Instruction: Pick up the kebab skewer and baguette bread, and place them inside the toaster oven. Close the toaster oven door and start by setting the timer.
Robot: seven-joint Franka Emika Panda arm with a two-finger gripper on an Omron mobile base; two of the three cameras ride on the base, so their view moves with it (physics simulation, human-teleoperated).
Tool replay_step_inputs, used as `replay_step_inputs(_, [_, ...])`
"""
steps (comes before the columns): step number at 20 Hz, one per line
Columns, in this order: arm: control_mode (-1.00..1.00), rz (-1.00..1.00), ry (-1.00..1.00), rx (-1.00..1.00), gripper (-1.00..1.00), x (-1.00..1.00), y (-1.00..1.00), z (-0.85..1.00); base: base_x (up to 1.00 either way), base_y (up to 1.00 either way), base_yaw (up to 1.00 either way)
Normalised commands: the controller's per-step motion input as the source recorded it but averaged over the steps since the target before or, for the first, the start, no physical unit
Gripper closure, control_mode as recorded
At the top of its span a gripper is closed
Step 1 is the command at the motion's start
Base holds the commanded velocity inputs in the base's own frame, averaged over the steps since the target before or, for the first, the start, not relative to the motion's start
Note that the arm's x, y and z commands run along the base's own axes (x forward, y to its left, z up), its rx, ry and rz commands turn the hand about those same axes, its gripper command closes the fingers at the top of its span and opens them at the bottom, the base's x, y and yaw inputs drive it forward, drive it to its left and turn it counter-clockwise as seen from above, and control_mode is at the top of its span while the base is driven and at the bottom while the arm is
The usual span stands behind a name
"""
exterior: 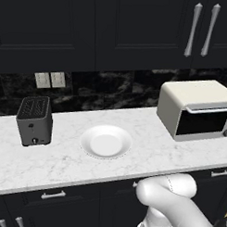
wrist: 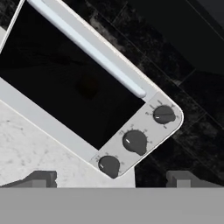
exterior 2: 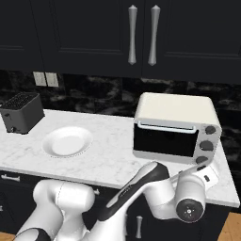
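Three knobs (wrist: 134,142) are lined up down the right side of the toaster oven (exterior 2: 175,126), and that's where the gripper (wrist: 111,177) is pointed, with its jaws spread wide apart and nothing held between them. The toaster oven door (wrist: 70,83) looks shut, its silver handle (wrist: 87,48) running along the top edge of the dark glass. The oven is parked at the right end of the marble counter (exterior: 58,160), well apart from the white plate (exterior: 106,142), which sits bare, and the small dark toaster (exterior: 35,120) further left. The kebab skewer and baguette can't be made out anywhere; whether they're behind the glass can't be told, it's too dark.

So the timer step is probably what's in hand. To get it done cleanly, the correct knob should be picked out first (which of the three is the timer can't be read from here), then the fingers centred on either side of it before anything is closed. The wrist should be squared to the knob's axis so the turn doesn't slip off or nudge the neighbouring knob.
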Motion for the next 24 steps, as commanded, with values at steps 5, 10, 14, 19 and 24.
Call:
replay_step_inputs(5, [-1.00,0.05,-0.12,0.00,-1.00,0.00,0.00,-0.04,0.00,0.00,0.00])
replay_step_inputs(10, [-1.00,0.04,-0.10,0.00,-1.00,0.00,0.00,-0.02,0.00,0.00,0.00])
replay_step_inputs(14, [-1.00,0.01,-0.06,-0.01,-1.00,0.16,0.00,-0.06,0.00,0.00,0.00])
replay_step_inputs(19, [-1.00,0.00,-0.02,-0.01,-1.00,0.32,0.00,-0.04,0.00,0.00,0.00])
replay_step_inputs(24, [-1.00,0.02,-0.01,0.00,-1.00,0.43,0.00,0.00,0.00,0.00,0.00])
